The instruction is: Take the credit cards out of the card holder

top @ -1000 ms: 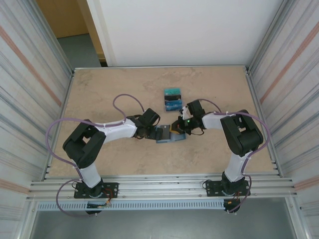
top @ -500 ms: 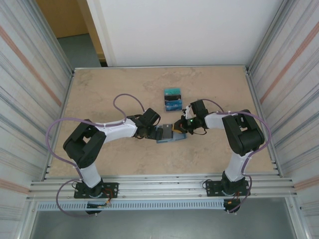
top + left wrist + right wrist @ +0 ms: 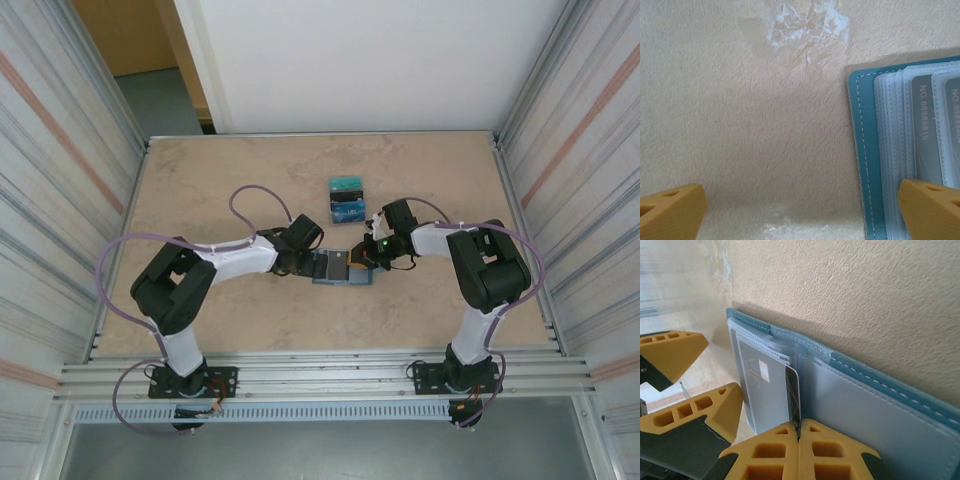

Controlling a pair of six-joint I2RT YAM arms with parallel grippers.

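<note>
- Mottled beige table point(image 3: 220, 170), fenced by ribbed metal walls, carries everything we need; the card holder point(image 3: 322, 271) lies spread open near its middle, between the two arms.
- We see clear plastic pockets stacked on the holder's pale inner face, and grey numbered credit cards point(image 3: 927, 130) sit in them, readable through the plastic.
- Three more cards lie loose on the table just beyond the holder: a teal card, a dark card and a blue card, close together.
- Our left gripper point(image 3: 800, 215) is spread wide and grasps nothing; one of its fingertips point(image 3: 930, 210) sits over the holder's stitched left panel, the other over bare table.
- Our right gripper point(image 3: 799, 440) is clenched, and the thin edge of one card point(image 3: 792, 390) runs down into the seam between its pads, so we judge it pinched there.
- We expect the cards to be light, stiff and slick, best taken by a short exposed edge and drawn straight along the pocket.
- We expect the holder to be soft and light; it would likely drag or fold along with a card unless the left fingers press it down.
</note>
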